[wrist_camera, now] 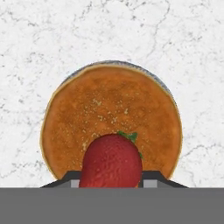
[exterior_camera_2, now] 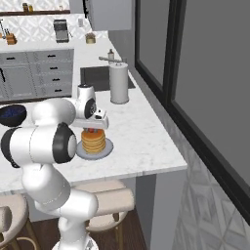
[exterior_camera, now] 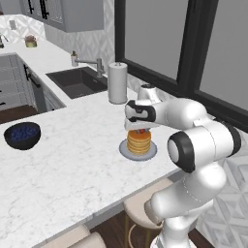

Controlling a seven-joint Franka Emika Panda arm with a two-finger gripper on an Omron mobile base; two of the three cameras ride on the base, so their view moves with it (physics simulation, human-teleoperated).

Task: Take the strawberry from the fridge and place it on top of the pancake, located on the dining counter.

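A short stack of golden-brown pancake (exterior_camera: 139,142) (exterior_camera_2: 93,140) (wrist_camera: 109,109) sits on a small grey plate (exterior_camera: 125,151) (exterior_camera_2: 108,149) on the white marble dining counter (exterior_camera: 72,164) (exterior_camera_2: 141,141) (wrist_camera: 43,35). My gripper (exterior_camera: 139,128) (exterior_camera_2: 93,128) (wrist_camera: 111,178) hangs straight over the stack, pointing down, shut on the red strawberry (wrist_camera: 111,159) (exterior_camera: 140,131) (exterior_camera_2: 91,130). The berry sits just above the top pancake, toward its near edge in the hand view. Whether it touches the pancake I cannot tell. The fridge is out of view.
A dark bowl of blueberries (exterior_camera: 22,135) (exterior_camera_2: 12,114) stands to the left on the counter. A paper towel roll (exterior_camera: 117,82) (exterior_camera_2: 119,83) and a sink (exterior_camera: 80,82) (exterior_camera_2: 97,77) lie beyond the plate. Stools (exterior_camera: 140,213) (exterior_camera_2: 107,200) sit under the counter's near edge.
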